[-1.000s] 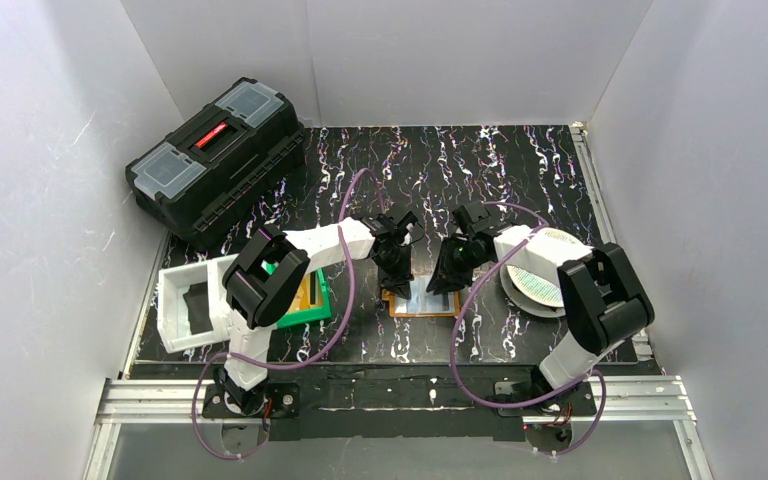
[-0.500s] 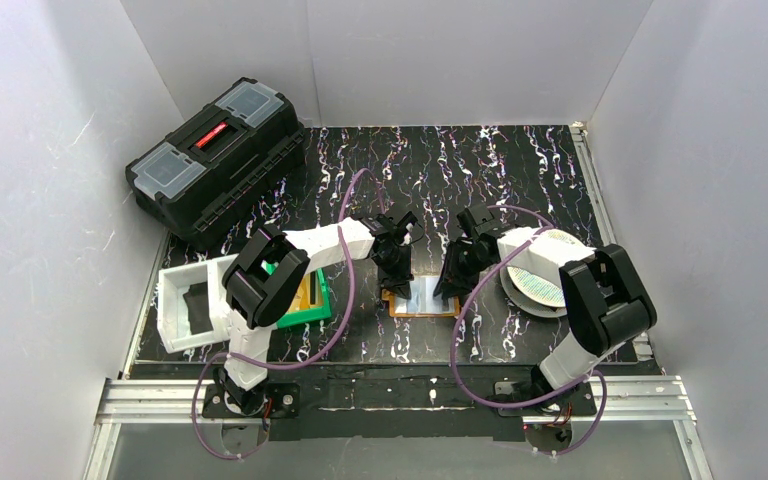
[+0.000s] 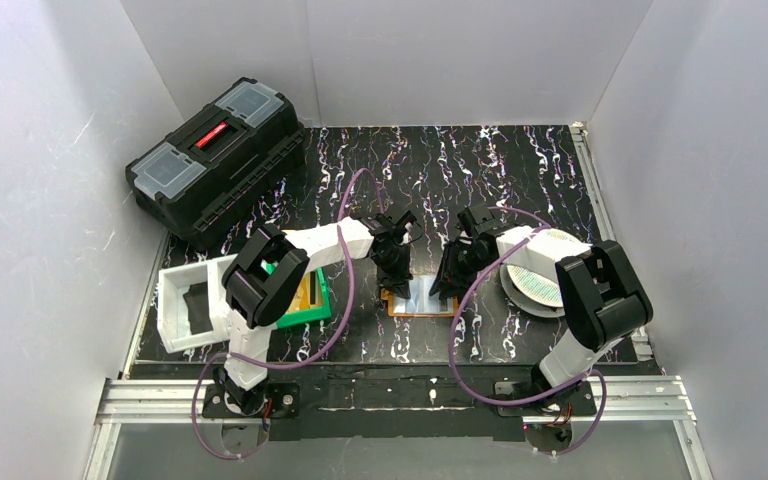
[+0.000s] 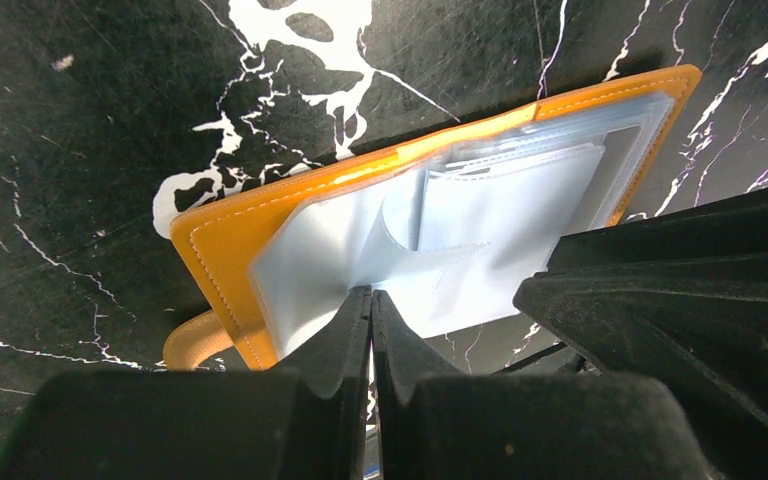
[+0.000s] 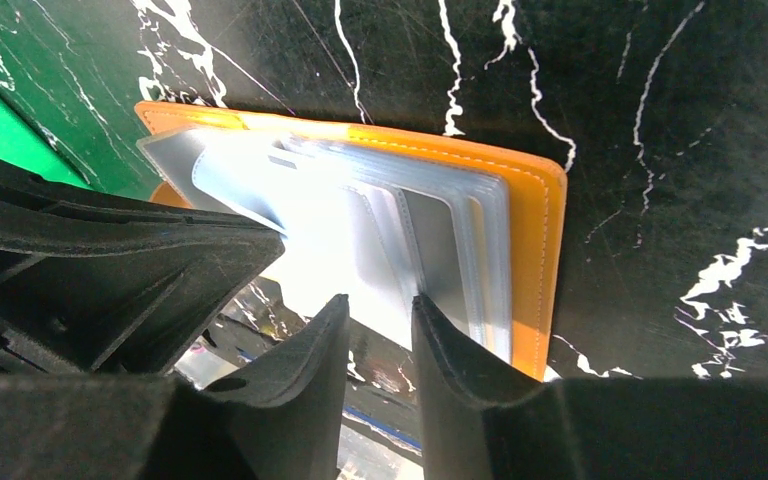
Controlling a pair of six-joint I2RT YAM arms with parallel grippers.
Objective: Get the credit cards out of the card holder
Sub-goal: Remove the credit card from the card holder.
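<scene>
While open, wallet [image 4: 440, 230] beneath left claw [image 4: 371, 296].

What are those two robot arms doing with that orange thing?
They are working on an open card holder lying flat on the table. The left gripper is shut, with its tips against the clear pockets; I can't tell whether it pinches one. The right gripper is at the other side, its jaws a little apart with nothing plainly between them. No card shows coming out of the pockets right now.
</scene>
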